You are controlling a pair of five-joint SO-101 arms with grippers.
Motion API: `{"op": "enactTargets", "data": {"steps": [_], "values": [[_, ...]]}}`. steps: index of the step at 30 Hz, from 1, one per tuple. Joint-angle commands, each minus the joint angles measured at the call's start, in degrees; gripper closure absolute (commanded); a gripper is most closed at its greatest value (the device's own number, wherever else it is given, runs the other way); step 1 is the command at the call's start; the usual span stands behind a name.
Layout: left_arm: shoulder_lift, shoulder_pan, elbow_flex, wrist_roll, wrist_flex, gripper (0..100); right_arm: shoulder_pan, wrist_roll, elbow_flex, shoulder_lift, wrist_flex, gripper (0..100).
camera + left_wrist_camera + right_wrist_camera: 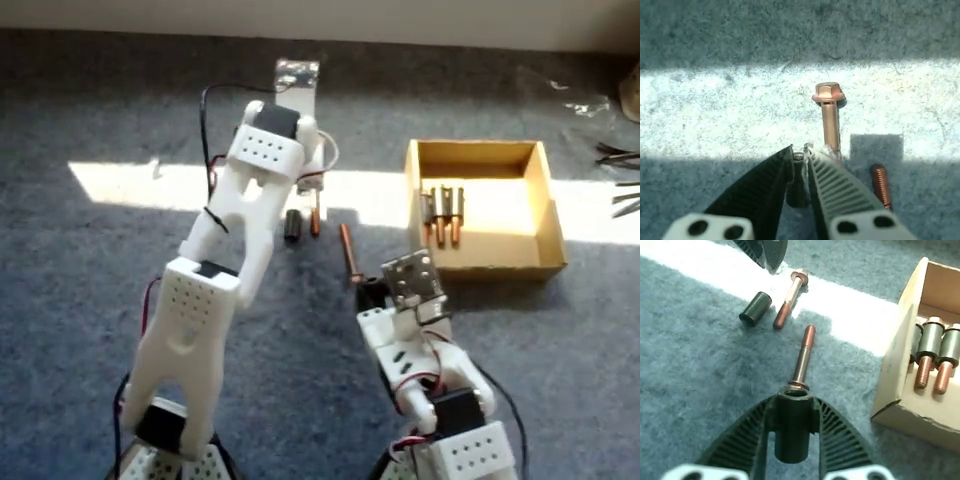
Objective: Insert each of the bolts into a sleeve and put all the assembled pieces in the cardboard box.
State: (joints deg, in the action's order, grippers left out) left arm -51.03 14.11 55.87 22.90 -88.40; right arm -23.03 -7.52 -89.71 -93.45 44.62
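High view: on grey carpet (90, 290) the left arm (250, 200) stretches far forward; the right arm (420, 350) sits folded nearer; a loose sleeve (293, 226) and the first bolt (315, 218) lie side by side below the left arm's tip; the second bolt (348, 255) lies between them and the right arm; the cardboard box (548, 200) to the right contains three assembled pieces (442, 215).

Left wrist view: the left gripper (799, 150) hangs over the carpet with its jaws drawn almost together on nothing, only a slit between them; the loose sleeve shows darkly through that slit; the first bolt stands just beside the jaws, head at the far end.

Right wrist view: the right gripper (793, 401) clasps the held sleeve (791, 430), open mouth facing forward; the second bolt lies straight ahead, its long axis in line with the sleeve's, its head at the sleeve's mouth and its threads pointing away; whether the head touches the sleeve is unclear.

The right arm is plainly the nearer; yet the boxed pieces show threads coming out of the sleeve, so this bolt probably needs turning end for end before it can enter.
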Motion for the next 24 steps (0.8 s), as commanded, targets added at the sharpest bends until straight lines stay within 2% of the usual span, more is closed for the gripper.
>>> {"op": "enactTargets", "data": {"steps": [1, 6, 15, 24], "values": [[0.8, 2.6, 2.4, 0.3, 0.5, 88, 0.4, -1.0, 0.7, -0.8, -0.2, 99.4], [0.7, 3.5, 2.1, 0.4, 1.6, 91, 0.4, -1.0, 0.7, -0.8, -0.2, 99.4], [-5.6, 4.1, 2.5, 0.4, 3.3, 91, 0.4, -1.0, 0.7, -0.8, -0.2, 99.4], [-6.3, 4.6, 2.1, 0.3, 5.5, 91, 0.4, -1.0, 0.7, -0.8, -0.2, 99.4]]}}
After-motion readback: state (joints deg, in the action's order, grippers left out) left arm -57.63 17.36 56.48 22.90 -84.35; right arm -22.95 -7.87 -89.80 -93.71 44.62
